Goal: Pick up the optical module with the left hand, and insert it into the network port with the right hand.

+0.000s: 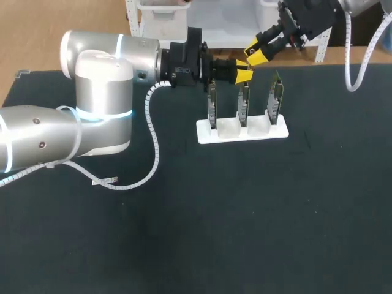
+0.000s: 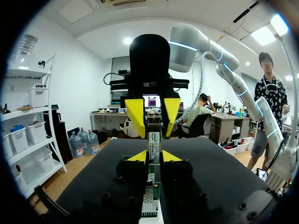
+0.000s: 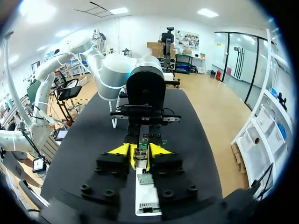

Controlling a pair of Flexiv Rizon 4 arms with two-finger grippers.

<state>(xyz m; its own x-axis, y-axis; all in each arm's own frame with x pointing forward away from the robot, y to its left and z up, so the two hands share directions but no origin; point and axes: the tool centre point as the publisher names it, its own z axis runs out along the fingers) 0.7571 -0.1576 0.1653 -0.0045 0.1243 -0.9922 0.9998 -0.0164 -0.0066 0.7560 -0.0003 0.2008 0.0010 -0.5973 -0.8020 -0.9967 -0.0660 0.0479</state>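
Yellow-tipped left gripper clenched on module, above cards | right gripper astride its far end, unclenched | risk: if I release left early (right not clamped), module drops onto stand

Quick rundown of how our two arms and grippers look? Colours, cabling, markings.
The left arm and right arm are silver-grey with rounded joint housings and pale-blue light rings. A white spiral conduit runs along the left arm, and another hangs off the right. The left gripper and right gripper are black and blocky, each with two bright yellow fingertips.
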